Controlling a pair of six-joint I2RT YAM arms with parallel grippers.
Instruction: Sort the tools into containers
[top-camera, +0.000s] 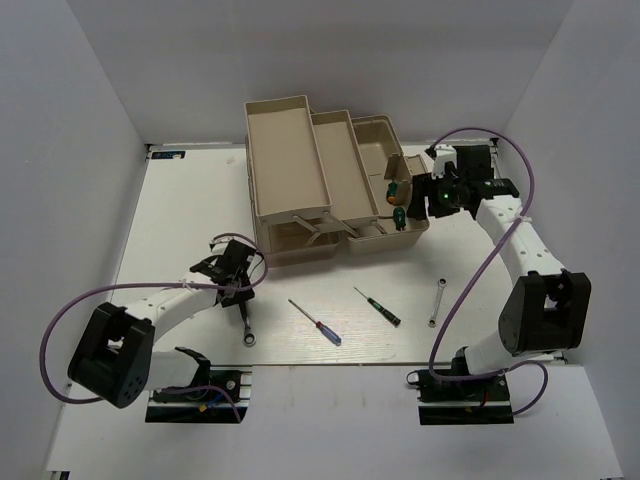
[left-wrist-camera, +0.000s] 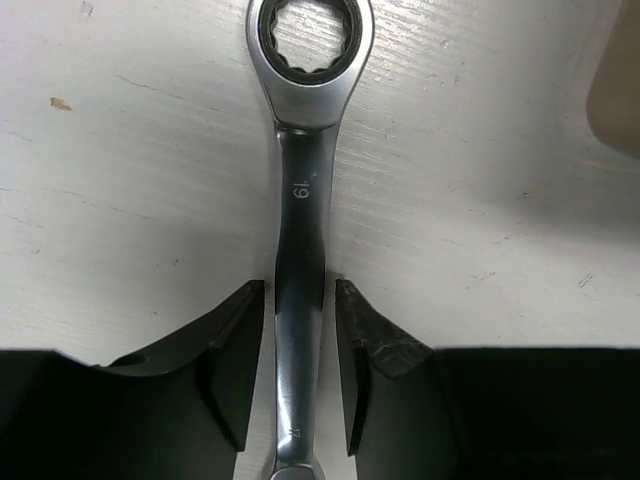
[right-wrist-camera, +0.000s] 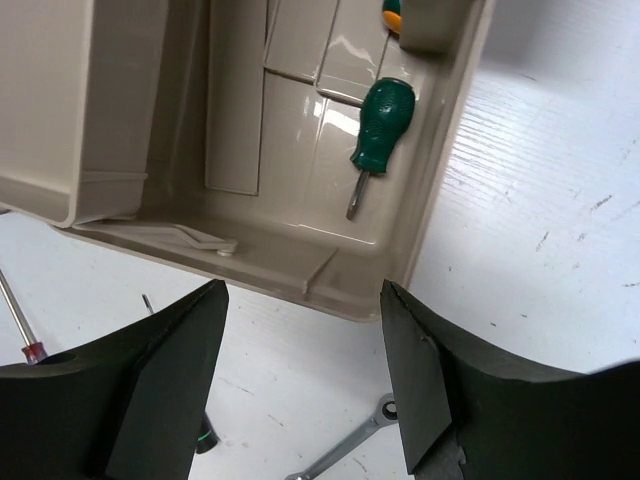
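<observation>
Currently the left gripper (left-wrist-camera: 300, 290) sits low over the long wrench (left-wrist-camera: 300, 190), which lies flat on the table (left-wrist-camera: 120, 150) in front of the toolbox (right-wrist-camera: 440, 150). Its jaws stand 1 on each side of the shaft, back from the ring end, so a squeeze would catch the narrow flats instead of the wide head. Thin slivers of table seem to show on both sides, so it is likely not pinching yet; contact is hard to rule out from this angle

Right gripper (right-wrist-camera: 303, 288): spread wide, nothing between the jaws, hovering over the toolbox's near corner. Below it a stubby green screwdriver (right-wrist-camera: 380, 115) lies in the bottom compartment, close to the wall, which reads as sorted

Loose on the table between the arms: red-and-blue screwdriver (top-camera: 316, 322), dark thin screwdriver (top-camera: 378, 306), short wrench (top-camera: 437, 302)

Judgement: 4 tools left to sort, wrench pickup in hand
</observation>
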